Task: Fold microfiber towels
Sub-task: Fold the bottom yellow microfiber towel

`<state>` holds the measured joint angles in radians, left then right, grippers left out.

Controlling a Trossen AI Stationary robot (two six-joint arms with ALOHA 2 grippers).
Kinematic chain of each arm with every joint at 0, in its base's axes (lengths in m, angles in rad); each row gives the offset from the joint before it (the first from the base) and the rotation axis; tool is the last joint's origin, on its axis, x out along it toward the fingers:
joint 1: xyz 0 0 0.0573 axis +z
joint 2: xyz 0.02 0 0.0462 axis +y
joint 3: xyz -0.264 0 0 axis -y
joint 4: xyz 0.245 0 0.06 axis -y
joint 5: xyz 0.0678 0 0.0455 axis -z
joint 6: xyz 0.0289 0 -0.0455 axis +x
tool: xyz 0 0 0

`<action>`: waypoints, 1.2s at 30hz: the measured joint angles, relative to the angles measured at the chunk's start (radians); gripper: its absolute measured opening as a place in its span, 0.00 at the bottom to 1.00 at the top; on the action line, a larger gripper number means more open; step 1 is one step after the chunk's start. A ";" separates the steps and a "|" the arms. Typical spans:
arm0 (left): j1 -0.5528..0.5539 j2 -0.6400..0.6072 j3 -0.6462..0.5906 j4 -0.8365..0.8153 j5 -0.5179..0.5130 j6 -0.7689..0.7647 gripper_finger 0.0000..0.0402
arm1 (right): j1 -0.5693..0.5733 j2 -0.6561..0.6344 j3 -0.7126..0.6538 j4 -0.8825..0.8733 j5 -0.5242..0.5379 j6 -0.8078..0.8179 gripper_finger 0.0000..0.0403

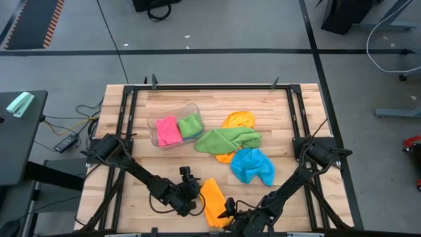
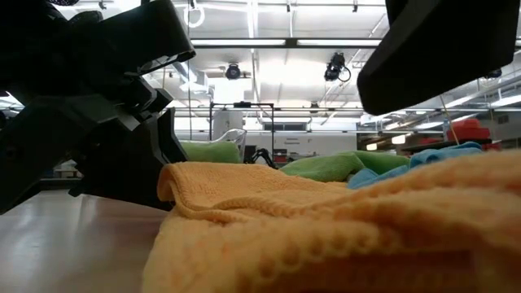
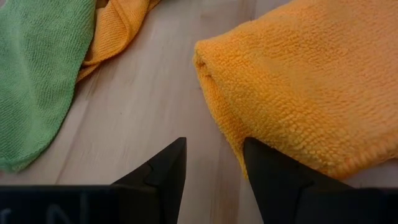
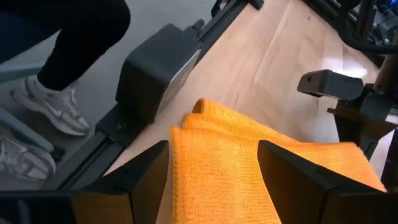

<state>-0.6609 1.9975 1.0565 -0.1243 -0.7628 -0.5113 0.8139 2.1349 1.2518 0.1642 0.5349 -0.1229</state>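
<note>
A folded orange microfiber towel [image 1: 212, 201] lies flat on the wooden table near its front edge, and it also shows in the left wrist view [image 3: 311, 87] and the right wrist view [image 4: 217, 155]. My left gripper [image 1: 195, 199] is open at the towel's left side, with bare wood between its fingers [image 3: 214, 165]. My right gripper [image 1: 230, 209] is open at the towel's near right end, one finger over it [image 4: 214, 180] and the other just off its near edge. My left gripper's finger [image 3: 273, 177] stands right at the folded towel's left edge [image 3: 230, 134], slanting down from the near left; I cannot tell whether it touches. My right gripper's fingers are at the towel's near end [image 4: 205, 186], slanting down; I cannot tell whether they touch it.
A clear tub [image 1: 158, 139] at the back left holds a pink towel [image 1: 167, 130] and a green one [image 1: 190, 125]. A loose green towel [image 1: 228, 139] lies over another orange one [image 1: 238, 120], with a blue one [image 1: 252, 166] beside them. A person's shoes [image 4: 50, 106] show beyond the table's edge.
</note>
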 joint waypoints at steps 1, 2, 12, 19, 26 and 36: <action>0.000 0.000 0.000 -0.001 0.000 0.000 0.43 | -0.001 0.000 0.000 0.000 0.000 -0.001 0.63; 0.000 0.000 0.000 -0.001 0.000 0.000 0.43 | -0.003 0.000 0.000 -0.001 0.000 0.000 0.63; -0.006 0.000 0.000 -0.004 -0.003 0.000 0.43 | -0.021 0.074 0.003 0.018 0.031 -0.007 0.62; -0.006 0.000 0.000 -0.004 -0.002 0.001 0.43 | -0.025 0.069 0.002 -0.021 0.041 -0.024 0.51; -0.007 0.000 0.000 -0.004 -0.002 0.000 0.43 | -0.037 0.068 0.001 -0.060 0.041 0.025 0.33; -0.011 0.001 0.000 -0.004 -0.002 0.001 0.43 | -0.051 0.062 -0.001 -0.069 0.015 0.064 0.10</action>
<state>-0.6716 1.9980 1.0561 -0.1284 -0.7650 -0.5106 0.7628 2.1972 1.2504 0.0951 0.5498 -0.0585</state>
